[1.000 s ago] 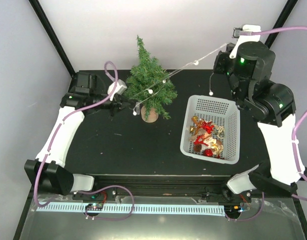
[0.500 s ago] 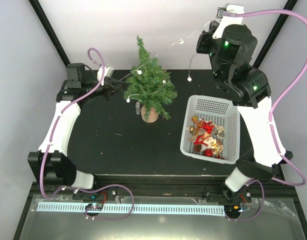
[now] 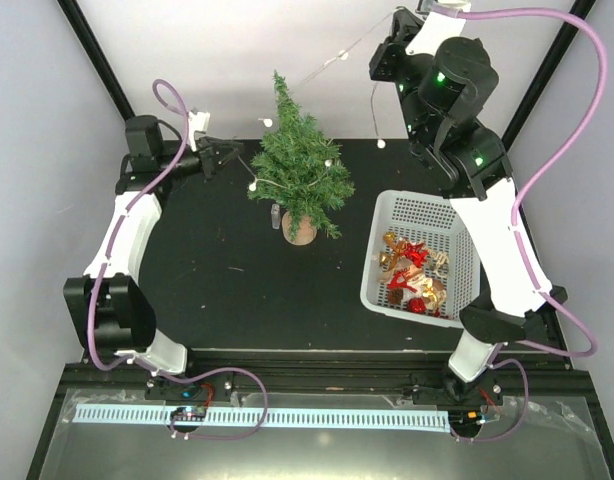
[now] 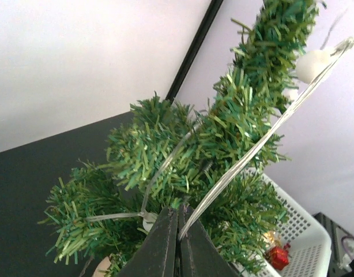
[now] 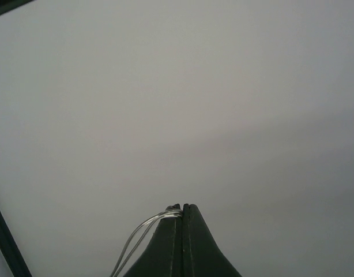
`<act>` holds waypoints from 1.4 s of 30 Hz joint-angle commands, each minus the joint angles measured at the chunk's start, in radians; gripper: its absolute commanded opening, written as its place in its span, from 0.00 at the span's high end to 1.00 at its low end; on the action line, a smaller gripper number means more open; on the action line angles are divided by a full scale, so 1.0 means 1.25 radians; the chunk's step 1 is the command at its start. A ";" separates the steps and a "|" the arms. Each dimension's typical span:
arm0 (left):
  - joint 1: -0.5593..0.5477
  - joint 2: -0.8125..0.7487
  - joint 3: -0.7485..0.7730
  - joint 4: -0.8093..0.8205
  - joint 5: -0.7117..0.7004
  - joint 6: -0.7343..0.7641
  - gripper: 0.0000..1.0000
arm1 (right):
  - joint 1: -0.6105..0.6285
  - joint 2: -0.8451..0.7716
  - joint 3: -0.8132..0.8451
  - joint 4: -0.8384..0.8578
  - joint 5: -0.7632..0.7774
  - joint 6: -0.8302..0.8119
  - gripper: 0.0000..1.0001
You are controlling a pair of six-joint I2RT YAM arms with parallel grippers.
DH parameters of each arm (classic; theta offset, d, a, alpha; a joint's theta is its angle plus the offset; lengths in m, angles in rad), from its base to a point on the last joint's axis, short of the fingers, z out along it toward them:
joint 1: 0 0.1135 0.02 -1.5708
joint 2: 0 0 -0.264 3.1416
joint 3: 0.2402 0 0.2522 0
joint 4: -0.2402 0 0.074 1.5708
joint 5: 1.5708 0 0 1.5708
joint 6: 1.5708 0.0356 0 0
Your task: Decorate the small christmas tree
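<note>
Two grips on the light string (image 4: pixel 269 132): left gripper (image 4: pixel 178 210) pinches it beside the small christmas tree (image 3: pixel 299 170), right gripper (image 5: pixel 181 206) pinches it high up.

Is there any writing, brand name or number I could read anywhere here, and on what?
None: no word, number or logo can be read in any view.
The tree, its pot, the string of lights, the white basket, the left arm and the right arm all look plain.
The small circuit boards: too small to read.
</note>
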 commanded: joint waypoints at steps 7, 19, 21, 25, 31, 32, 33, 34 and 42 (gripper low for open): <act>0.059 0.067 0.007 0.240 0.080 -0.267 0.97 | -0.006 0.046 0.033 0.207 -0.057 0.018 0.99; 0.068 0.128 -0.016 0.486 0.122 -0.505 0.95 | -0.008 0.110 0.063 0.309 -0.071 0.009 0.99; 0.071 0.141 -0.020 0.531 0.128 -0.549 0.95 | -0.010 0.123 0.077 0.310 -0.067 0.007 0.99; 0.075 0.163 -0.025 0.591 0.131 -0.605 0.95 | -0.017 0.135 0.073 0.325 -0.059 0.005 0.99; 0.082 0.190 -0.029 0.684 0.136 -0.687 0.95 | -0.019 0.156 0.061 0.404 -0.084 -0.005 0.99; 0.083 0.194 -0.028 0.697 0.136 -0.702 0.95 | -0.019 0.162 0.064 0.414 -0.087 -0.004 0.99; 0.084 0.200 -0.028 0.712 0.137 -0.713 0.95 | -0.021 0.166 0.068 0.422 -0.090 0.000 0.99; 0.085 0.204 -0.027 0.727 0.138 -0.726 0.95 | -0.021 0.173 0.072 0.429 -0.094 0.004 0.99; 0.085 0.244 -0.019 0.829 0.148 -0.811 0.95 | -0.033 0.204 0.075 0.475 -0.131 0.051 0.99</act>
